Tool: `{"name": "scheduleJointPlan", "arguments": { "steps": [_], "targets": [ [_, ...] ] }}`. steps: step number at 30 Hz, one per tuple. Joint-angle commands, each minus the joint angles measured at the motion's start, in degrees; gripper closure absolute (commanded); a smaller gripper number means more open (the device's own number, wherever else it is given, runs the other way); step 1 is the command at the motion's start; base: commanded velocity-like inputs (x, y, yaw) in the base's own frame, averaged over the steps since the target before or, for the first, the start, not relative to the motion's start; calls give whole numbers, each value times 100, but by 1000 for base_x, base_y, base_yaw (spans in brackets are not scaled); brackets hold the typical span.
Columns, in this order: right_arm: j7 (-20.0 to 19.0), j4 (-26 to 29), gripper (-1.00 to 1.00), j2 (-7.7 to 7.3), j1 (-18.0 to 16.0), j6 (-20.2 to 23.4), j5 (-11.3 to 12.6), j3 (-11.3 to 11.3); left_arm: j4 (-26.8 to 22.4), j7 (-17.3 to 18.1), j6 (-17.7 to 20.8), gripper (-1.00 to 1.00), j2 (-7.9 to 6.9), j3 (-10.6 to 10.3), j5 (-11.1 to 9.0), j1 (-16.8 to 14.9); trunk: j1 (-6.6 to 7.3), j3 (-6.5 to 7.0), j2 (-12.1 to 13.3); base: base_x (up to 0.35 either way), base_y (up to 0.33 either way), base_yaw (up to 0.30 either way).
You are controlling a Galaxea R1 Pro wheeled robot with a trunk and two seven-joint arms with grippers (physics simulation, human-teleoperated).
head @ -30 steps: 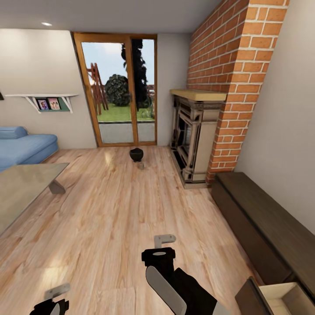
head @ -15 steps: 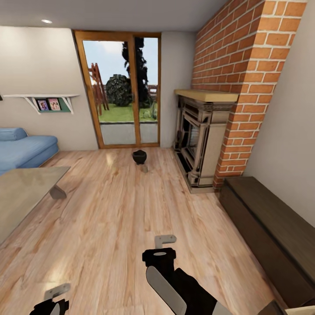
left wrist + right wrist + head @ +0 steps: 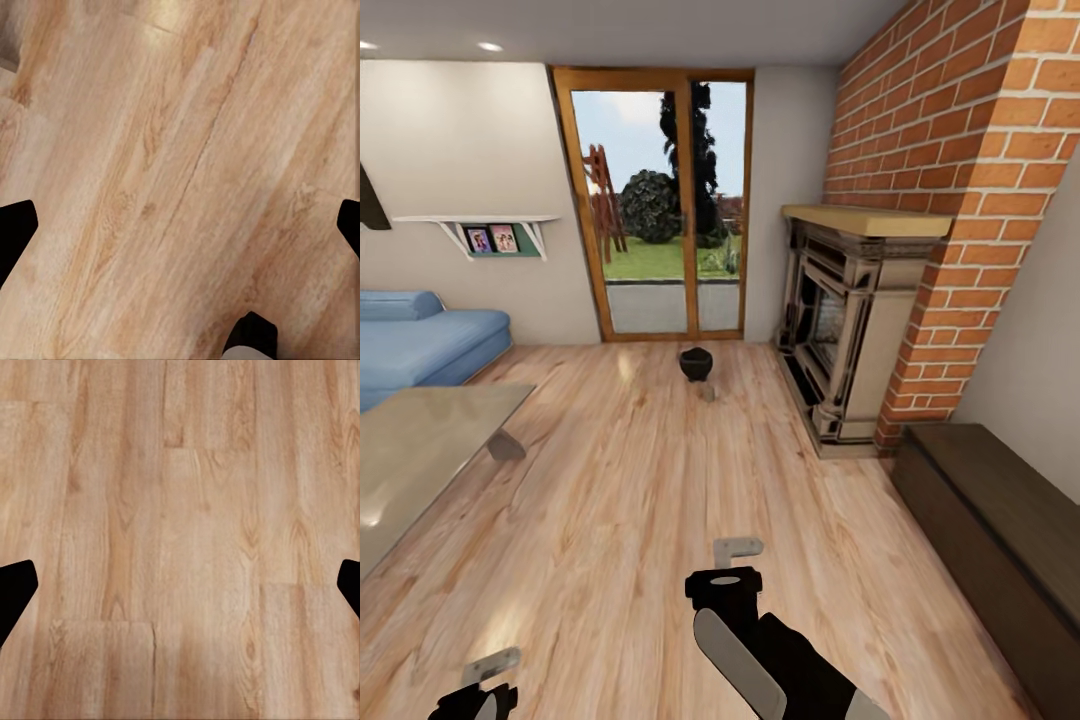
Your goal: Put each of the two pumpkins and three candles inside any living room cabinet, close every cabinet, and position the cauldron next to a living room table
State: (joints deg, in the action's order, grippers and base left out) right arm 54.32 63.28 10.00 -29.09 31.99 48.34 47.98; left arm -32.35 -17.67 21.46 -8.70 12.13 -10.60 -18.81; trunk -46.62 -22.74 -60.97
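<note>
Cauldron (image 3: 696, 362) sits on the wood floor (image 3: 630, 500) far ahead, near the glass door (image 3: 660, 205), with a small candle (image 3: 707, 393) just in front of it. Table (image 3: 420, 450) at near left, well apart from the cauldron. Cabinet (image 3: 1000, 540) along the right wall, on the near side of the fireplace (image 3: 840, 330). Left gripper (image 3: 180, 232) and right gripper (image 3: 180, 592) both spread wide, holding nothing, over bare floor.
</note>
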Motion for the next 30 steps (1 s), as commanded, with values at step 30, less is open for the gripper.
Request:
{"name": "scheduleJointPlan", "arguments": {
  "steps": [30],
  "targets": [
    [-2765, -3506, -100, -268, 0, -1881, 6, -1062, 947, 431, -1345, -100, 2, -10, 21, 0, 0, 0, 0, 332, 0, 2]
  ]
}}
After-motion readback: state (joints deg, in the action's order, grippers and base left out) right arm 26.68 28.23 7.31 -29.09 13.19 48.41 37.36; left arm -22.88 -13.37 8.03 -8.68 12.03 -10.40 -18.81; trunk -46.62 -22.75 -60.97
